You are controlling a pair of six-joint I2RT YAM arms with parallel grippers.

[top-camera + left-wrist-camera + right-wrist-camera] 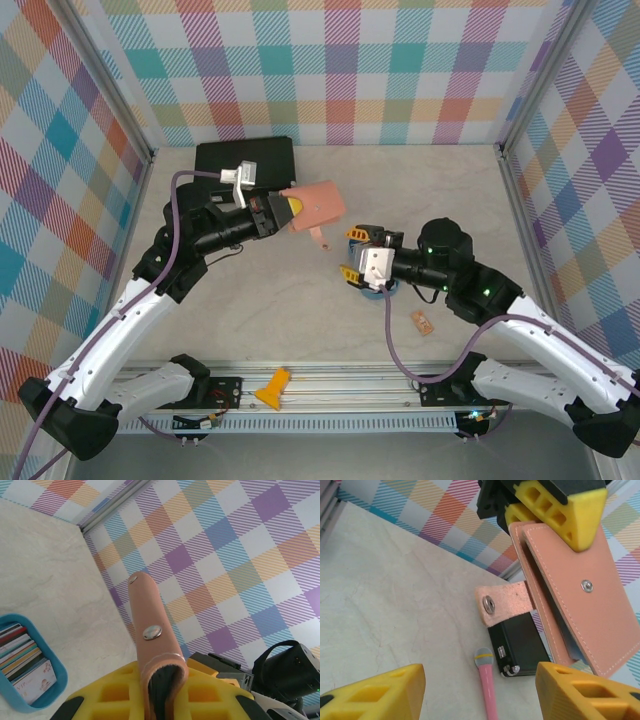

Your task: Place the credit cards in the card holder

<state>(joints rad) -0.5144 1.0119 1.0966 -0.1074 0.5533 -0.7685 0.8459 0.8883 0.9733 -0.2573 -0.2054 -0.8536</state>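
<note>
Seen from above, the left gripper [292,210] is clamped on the card holder [318,203], just to the 12 o'clock side of the table's [250,320] middle. The holder is a flat, pinkish-tan leather fold with pale stitching along its edges, a silver snap on its face and a grey-blue lining. Its short strap [502,605], with a second snap, hangs free at its 6 o'clock edge.

At 4 o'clock from the holder, the right gripper [352,252] hovers with its yellow fingers [375,695] spread wide, holding nothing, over a blue tray [57,680]. The credit cards [20,652] stand on edge in that tray, packed in a row. A black case [245,160] lies at 10 o'clock from the holder.
</note>
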